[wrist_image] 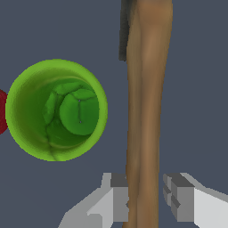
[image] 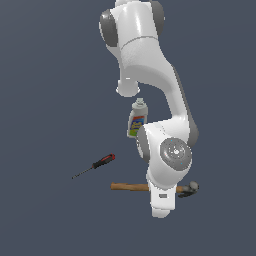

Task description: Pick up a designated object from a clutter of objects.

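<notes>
Gripper [wrist_image: 144, 200]: nearest the wrist camera, its two grey fingers stand either side of the hammer's handle, partly open; one finger looks to touch the wood, the other shows a thin gap, so no firm hold is evident.
Hammer [image: 131, 187]: lies flat on the floor, brown handle pointing to the exterior view's left, dark head [image: 190, 188] to the right, part of the handle hidden behind the arm.
Why there: the fingers straddle the handle across its width (the narrow part fits between them), which probably suits a squeeze and lift.
Cup [wrist_image: 56, 110]: green, upright, mouth up, just beside the handle but apart from it; a red lump [wrist_image: 2, 111] shows at its far side.
Arm: folded low, wrist pointing straight down over the hammer.
Screwdriver [image: 95, 165] and bottle [image: 136, 118]: well apart from the grasp.
</notes>
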Motion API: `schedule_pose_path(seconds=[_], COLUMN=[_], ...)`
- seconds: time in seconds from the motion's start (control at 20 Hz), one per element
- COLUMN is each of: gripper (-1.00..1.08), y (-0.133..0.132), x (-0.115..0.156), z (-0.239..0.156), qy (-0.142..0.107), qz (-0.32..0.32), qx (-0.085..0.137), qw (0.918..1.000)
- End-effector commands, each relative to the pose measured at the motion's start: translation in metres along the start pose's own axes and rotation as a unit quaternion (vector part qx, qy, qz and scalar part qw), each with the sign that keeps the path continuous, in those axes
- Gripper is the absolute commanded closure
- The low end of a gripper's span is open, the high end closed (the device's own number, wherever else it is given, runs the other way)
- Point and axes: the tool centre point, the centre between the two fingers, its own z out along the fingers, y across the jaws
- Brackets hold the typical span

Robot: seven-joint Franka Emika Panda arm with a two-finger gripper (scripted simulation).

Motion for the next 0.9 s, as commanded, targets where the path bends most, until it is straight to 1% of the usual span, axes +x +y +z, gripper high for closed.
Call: schedule_pose_path(seconds=[0.0,0.4,0.85], gripper=[1.08,1.08,1.08], y=[-0.002,-0.023,-0.066], x=[0.001,0.009,0.024], z=[-0.007,-0.042,-0.113], qy=[0.0,0.0,-0.001], qz=[0.0,0.0,0.0], qx=[-0.002,-0.002,-0.003], qw=[1.0,1.0,1.0])
